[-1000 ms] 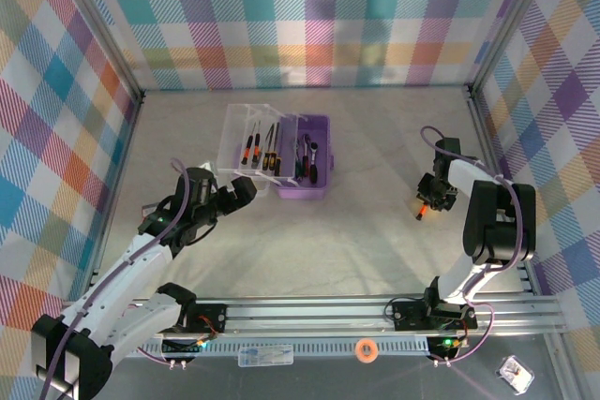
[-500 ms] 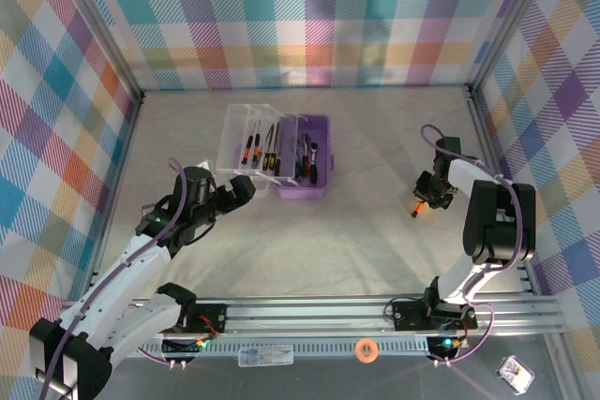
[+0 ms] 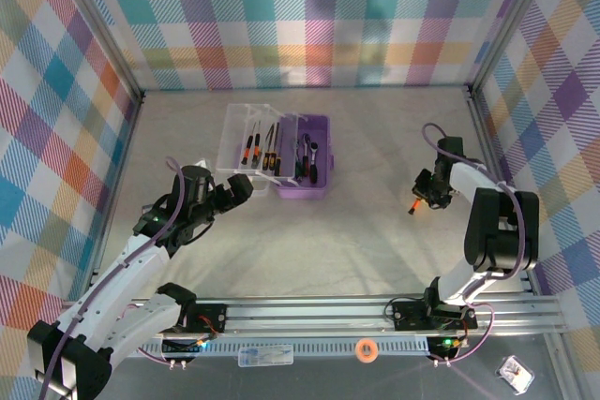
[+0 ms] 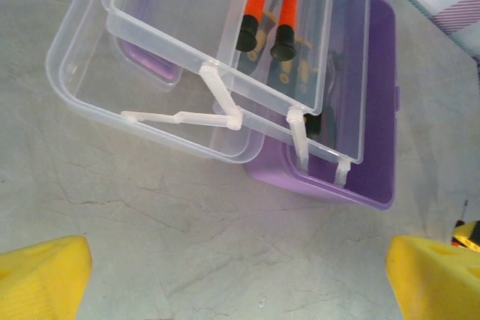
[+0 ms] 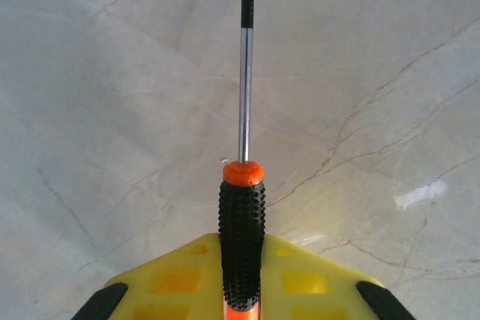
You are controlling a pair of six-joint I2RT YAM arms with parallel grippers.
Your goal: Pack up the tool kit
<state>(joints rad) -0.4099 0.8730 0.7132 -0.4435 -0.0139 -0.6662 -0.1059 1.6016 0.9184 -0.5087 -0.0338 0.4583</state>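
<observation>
Right claw (image 5: 241,284) grips a black-and-orange screwdriver (image 5: 241,230) over the table (image 5: 105,110); left claw (image 3: 240,190) gapes wide just beside the open lilac case (image 3: 317,190).

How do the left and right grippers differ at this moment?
The left gripper is open and empty; the right gripper is shut on a black-and-orange screwdriver. The left gripper sits close to the open clear lid of the purple case; the right gripper is far off to the case's right. Both have yellow fingers.

plaid walls (image 3: 309,16), marbled tabletop (image 3: 356,231)
</observation>
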